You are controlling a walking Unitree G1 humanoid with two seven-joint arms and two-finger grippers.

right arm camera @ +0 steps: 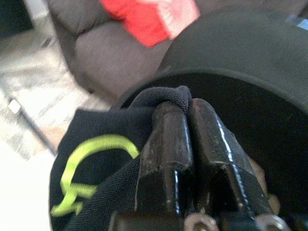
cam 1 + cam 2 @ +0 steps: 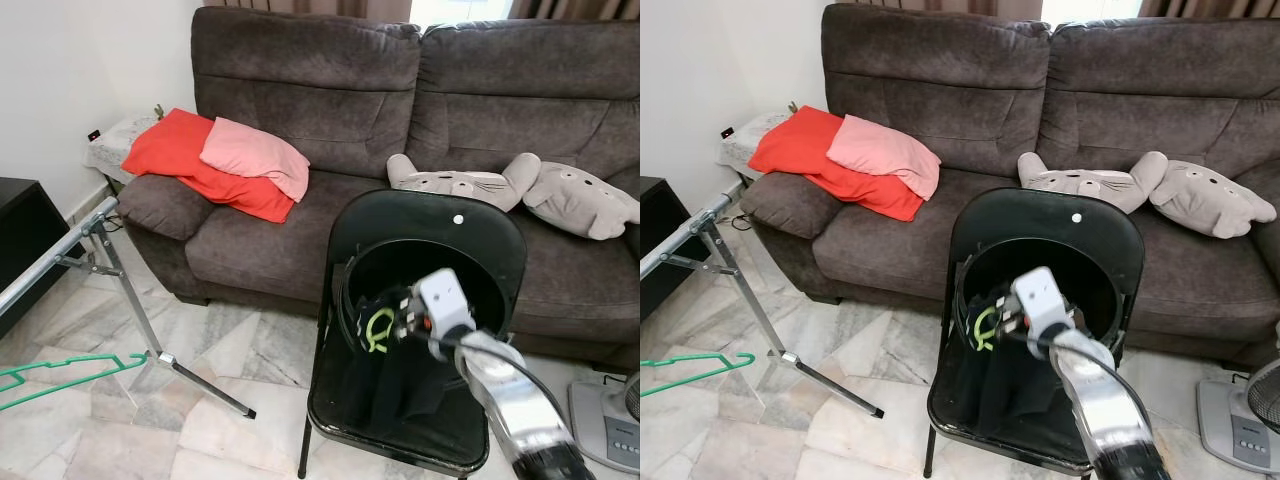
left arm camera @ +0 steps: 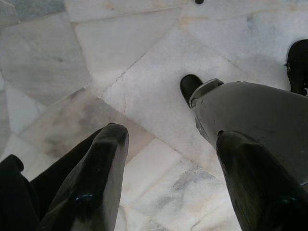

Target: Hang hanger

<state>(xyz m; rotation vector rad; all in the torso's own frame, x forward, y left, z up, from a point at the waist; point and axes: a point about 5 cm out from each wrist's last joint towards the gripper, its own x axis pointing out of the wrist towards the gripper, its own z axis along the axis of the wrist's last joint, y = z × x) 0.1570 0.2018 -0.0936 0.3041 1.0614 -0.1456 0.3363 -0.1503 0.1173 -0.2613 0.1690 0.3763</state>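
One gripper working: right gripper (image 1: pixel 180 113) pinched tight on black cloth (image 1: pixel 103 159) over the chair (image 2: pixel 480 235).
Right arm reaches in from lower right; fingers (image 1: pixel 166 144) closed flat together with a fold of the cloth between the tips; cloth carries a lime-green mark (image 2: pixel 378 328) and hangs down in front of the black bucket (image 2: pixel 480 275) sitting on the chair seat; left gripper (image 3: pixel 168 187) points down at marble floor (image 3: pixel 144 86), fingers spread wide, nothing between them; green hanger (image 2: pixel 60 372) sits low at far left, beside the metal rack (image 2: pixel 110 262), well apart from both grippers; cannot tell if it is on the floor or hooked on something; behind the chair, brown sofa (image 2: pixel 300 90) with red cushion (image 2: pixel 170 155), pink cushion (image 2: pixel 255 155), two grey plush toys (image 2: pixel 460 182).
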